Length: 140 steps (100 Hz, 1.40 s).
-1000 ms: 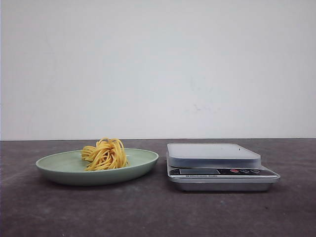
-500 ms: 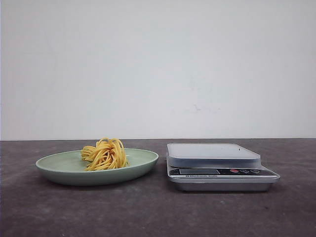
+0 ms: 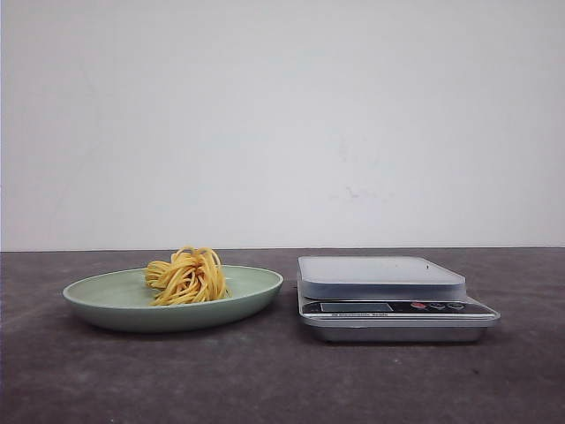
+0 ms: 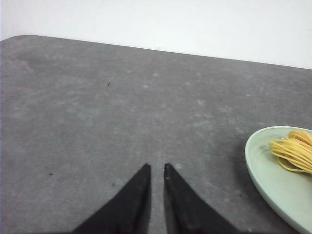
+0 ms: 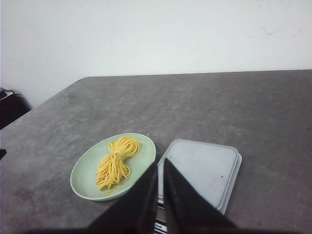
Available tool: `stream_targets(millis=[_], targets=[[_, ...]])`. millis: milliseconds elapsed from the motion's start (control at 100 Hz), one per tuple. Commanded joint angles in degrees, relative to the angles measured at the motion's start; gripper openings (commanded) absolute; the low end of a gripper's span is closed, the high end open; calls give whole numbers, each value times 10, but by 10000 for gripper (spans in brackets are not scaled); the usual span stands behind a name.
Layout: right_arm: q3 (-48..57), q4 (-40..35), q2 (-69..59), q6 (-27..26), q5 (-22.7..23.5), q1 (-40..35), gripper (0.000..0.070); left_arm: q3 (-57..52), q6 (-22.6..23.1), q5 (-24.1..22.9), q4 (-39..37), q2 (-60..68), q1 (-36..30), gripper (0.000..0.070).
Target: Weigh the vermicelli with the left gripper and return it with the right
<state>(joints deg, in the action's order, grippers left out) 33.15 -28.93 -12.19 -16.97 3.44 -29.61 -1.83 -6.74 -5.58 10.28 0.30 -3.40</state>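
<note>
The vermicelli [image 3: 187, 276], a small nest of yellow strands, lies on the pale green plate [image 3: 256, 291] at the left of the dark table. Neither gripper shows in the front view. In the left wrist view my left gripper [image 4: 156, 166] hangs over bare table, well off to the side of the plate [image 4: 273, 180] and vermicelli [image 4: 295, 151]. Its jaws are nearly together and empty. In the right wrist view my right gripper [image 5: 160, 162] is high above the gap between the plate [image 5: 83, 178] and the scale, with the vermicelli [image 5: 116, 163] beside it. Its jaws are together and empty.
A silver kitchen scale [image 3: 381, 274] with a flat grey platform stands just right of the plate; it also shows in the right wrist view [image 5: 200, 170]. A white wall stands behind the table. The table's rounded far corner shows in the left wrist view.
</note>
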Motion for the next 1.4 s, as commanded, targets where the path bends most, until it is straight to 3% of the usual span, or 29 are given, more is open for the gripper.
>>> stream_targets(millis=[0,450,610,720,990,1220,1390], targets=[[7,6,0,-6,0,-3,9,10,7,2,4,-1,1,12],[7,6,0,-5,0,-3,9,10,7,2,4,-1,1,12],[5,6,3,83,-33,1,9,10,7,2,4,-1,1,12],[-11,25,22,114,-38,49,9,10,7,2,4,-1,1,12],[-159,161,100,119,-36,212,9,10,7,3,4,-1,1,12],[-246,188,119,127,-37,262,9,10,7,3,4,-1,1,12],[-294,251,120,134,-36,273,9,10,7,3,4,-1,1,12]])
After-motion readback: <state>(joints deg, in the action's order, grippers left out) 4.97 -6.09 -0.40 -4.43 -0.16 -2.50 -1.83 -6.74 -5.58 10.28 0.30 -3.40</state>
